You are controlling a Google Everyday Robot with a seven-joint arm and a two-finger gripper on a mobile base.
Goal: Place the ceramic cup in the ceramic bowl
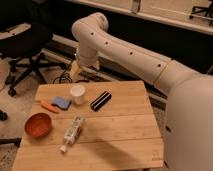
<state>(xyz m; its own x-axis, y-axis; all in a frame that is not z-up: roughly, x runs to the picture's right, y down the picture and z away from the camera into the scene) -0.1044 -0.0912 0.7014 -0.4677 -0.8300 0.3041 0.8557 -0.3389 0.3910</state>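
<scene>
The white ceramic cup (77,94) stands upright on the wooden table (125,130), near the far edge. The red-orange ceramic bowl (38,124) sits at the table's left side, nearer to me than the cup. My gripper (76,70) hangs from the white arm above and just behind the cup, over the table's far edge, with a gap between it and the cup. It holds nothing that I can see.
A flat blue block (61,102) and an orange item (48,105) lie left of the cup. A black bar-shaped object (100,100) lies to the cup's right. A clear bottle (72,132) lies on its side in the middle. A black office chair (25,45) stands behind on the left.
</scene>
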